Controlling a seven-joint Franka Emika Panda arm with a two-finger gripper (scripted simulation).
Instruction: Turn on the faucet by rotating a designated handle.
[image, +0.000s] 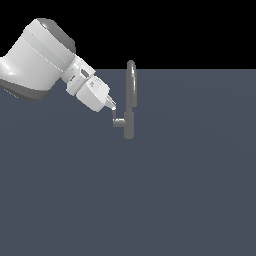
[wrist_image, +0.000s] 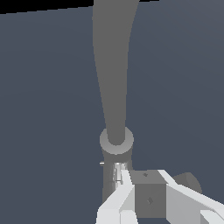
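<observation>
The grey faucet (image: 130, 100) stands upright on the floor, its tall arched spout rising from a short body. The handle (image: 117, 121) is a short stub off the body on the exterior view's left, with a slim rod pointing up. My gripper (image: 112, 106) comes down at a slant from the upper left, its narrow tip at the rod's upper end, fingers apart with part of the faucet seen between them. In the wrist view the spout (wrist_image: 113, 70) looms straight ahead above the body's ring (wrist_image: 116, 141), and my fingers (wrist_image: 117, 202) sit just before the body. The handle shows between them and to their right.
The flat dark blue-grey floor (image: 190, 190) stretches around the faucet in every direction. My thick white arm (image: 40, 57) fills the exterior view's upper left. No other objects show.
</observation>
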